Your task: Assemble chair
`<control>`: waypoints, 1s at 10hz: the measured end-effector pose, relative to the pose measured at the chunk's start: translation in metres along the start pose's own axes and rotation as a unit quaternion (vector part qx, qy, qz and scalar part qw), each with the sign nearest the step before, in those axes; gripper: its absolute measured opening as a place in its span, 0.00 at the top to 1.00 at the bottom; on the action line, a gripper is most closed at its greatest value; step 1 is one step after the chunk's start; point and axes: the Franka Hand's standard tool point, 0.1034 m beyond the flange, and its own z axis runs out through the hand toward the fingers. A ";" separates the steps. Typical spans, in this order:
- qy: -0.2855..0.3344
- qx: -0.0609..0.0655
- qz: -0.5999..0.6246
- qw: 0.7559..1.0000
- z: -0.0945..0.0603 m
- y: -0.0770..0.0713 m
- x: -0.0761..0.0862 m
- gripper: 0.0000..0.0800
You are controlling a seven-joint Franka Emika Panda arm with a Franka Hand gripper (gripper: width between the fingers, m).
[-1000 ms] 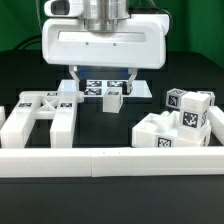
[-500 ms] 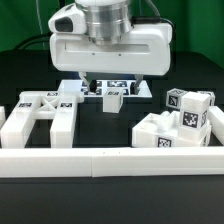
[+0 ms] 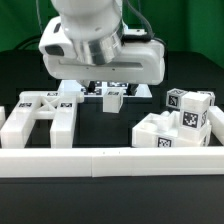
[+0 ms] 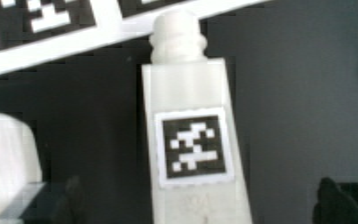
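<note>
The chair is in loose white parts with black-and-white tags. A square post (image 3: 113, 98) lies at the middle back; in the wrist view this post (image 4: 194, 130) shows one tag and a round peg at its far end. My gripper (image 3: 108, 88) hangs just over it, open. In the wrist view the gripper (image 4: 197, 205) straddles the post, with a dark gap on each side between the post and the fingers (image 4: 350, 200). A forked frame piece (image 3: 40, 115) lies at the exterior view's left. A heap of chunky blocks (image 3: 175, 125) lies at the exterior view's right.
A long low white rail (image 3: 110, 160) runs across the front of the table. The marker board (image 3: 140, 90) lies flat behind the post, and the wrist view shows the marker board (image 4: 51, 30) beyond the post's peg. The tabletop is black.
The hand has turned about its axis and shifted slightly toward the exterior view's right, staying over the post. The jaws have stayed open and no part has moved.
</note>
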 end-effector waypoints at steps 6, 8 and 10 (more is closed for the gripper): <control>-0.046 -0.004 -0.027 0.999 0.006 -0.007 0.012 0.19; -0.044 -0.005 -0.023 0.999 0.013 -0.003 0.012 0.19; -0.048 -0.006 -0.020 0.999 0.019 -0.002 0.009 0.19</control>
